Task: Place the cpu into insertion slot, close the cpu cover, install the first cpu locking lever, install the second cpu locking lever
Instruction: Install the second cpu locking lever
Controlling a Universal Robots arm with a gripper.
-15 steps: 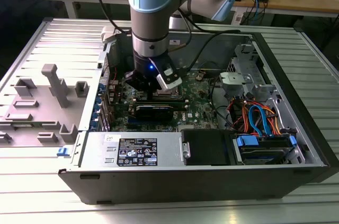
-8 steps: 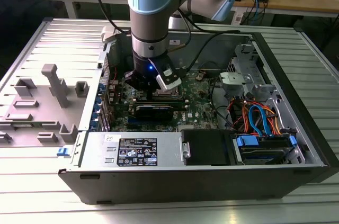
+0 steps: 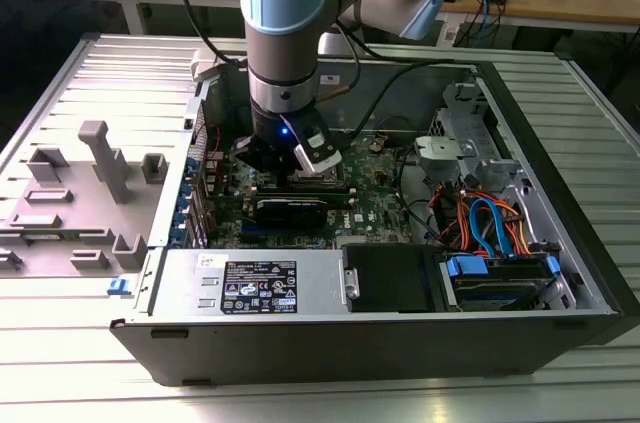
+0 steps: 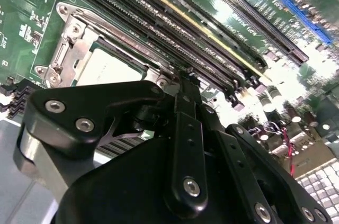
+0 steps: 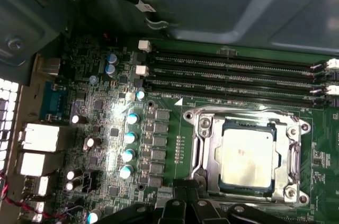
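While the arm reaches down into the open grey computer case (image 3: 560, 243), its black gripper (image 4: 186, 83) hangs low over the green motherboard (image 5: 106, 113), just beside the socket. Its fingers (image 4: 183, 144) look drawn together with nothing between them, though their tips are partly hidden. The flat square cpu with a dull silver-grey top (image 5: 247, 155) lies seated in the insertion slot (image 5: 201, 150). The thin silvery cpu cover (image 5: 292, 155), a frame with a cut-out middle, appears to lie down around the chip. Long black memory slots (image 5: 233, 75) run just beyond the socket. In the exterior view, blue and orange cables (image 3: 490, 218) sit at the case's right.
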